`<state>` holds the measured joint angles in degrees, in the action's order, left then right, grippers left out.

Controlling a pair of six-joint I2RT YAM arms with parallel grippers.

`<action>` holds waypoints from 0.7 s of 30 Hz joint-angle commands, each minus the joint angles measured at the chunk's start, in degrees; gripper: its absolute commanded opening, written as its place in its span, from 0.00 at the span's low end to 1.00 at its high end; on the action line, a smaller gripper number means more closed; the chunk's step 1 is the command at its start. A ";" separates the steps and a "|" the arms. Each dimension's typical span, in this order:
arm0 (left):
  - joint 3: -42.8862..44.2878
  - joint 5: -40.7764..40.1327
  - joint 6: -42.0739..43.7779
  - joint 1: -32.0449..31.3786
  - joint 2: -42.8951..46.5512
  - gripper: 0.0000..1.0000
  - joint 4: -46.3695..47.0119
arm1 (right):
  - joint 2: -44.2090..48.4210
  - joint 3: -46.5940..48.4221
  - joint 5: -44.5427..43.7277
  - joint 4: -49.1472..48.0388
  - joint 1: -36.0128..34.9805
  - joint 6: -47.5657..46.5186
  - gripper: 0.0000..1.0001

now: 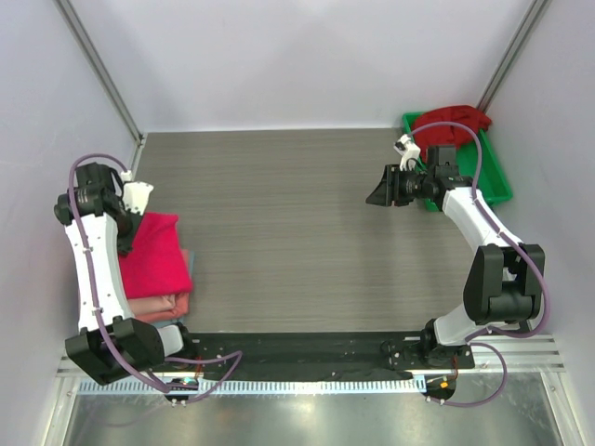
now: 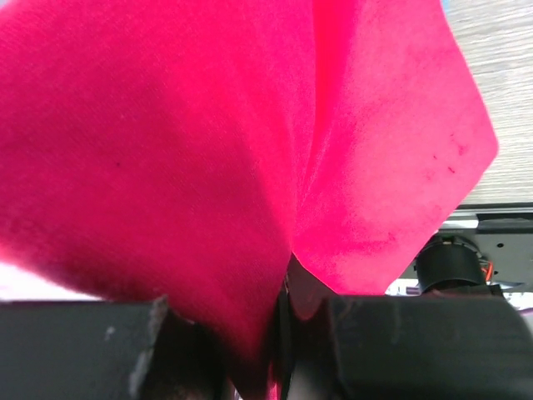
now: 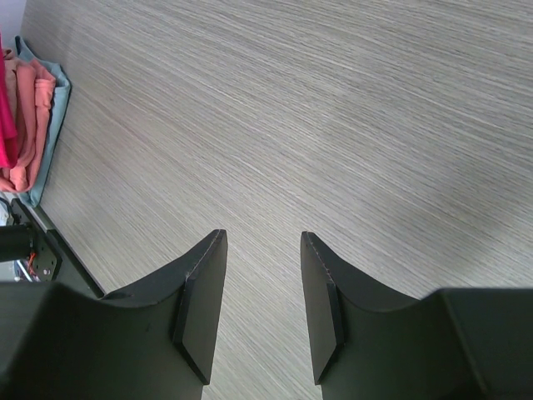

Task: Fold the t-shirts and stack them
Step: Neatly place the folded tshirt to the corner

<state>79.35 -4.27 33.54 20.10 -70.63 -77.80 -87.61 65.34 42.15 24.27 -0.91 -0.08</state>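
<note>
The bright pinkish-red t-shirt (image 2: pixel 191 142) fills nearly the whole view, its cloth pinched tight between the jaws. Above the jaws it spreads into two flaps. To their right, past the cloth, shows grey woodgrain bench (image 2: pixel 504 92) and a dark frame (image 2: pixel 500 242).

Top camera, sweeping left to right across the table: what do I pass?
First the bright pinkish-red t-shirt on the salmon-pink folded stack → wood-grain table → right gripper, open → green tray holding the crimson t-shirt.
</note>
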 commanded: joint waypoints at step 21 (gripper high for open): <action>-7.81 -8.91 7.59 12.33 -10.22 0.00 3.09 | 2.88 -1.35 0.92 -2.92 0.12 1.48 0.47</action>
<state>70.59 -9.67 39.55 30.68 -80.05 -76.09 -87.61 64.45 42.15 23.46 -0.91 0.95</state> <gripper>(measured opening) 0.180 0.465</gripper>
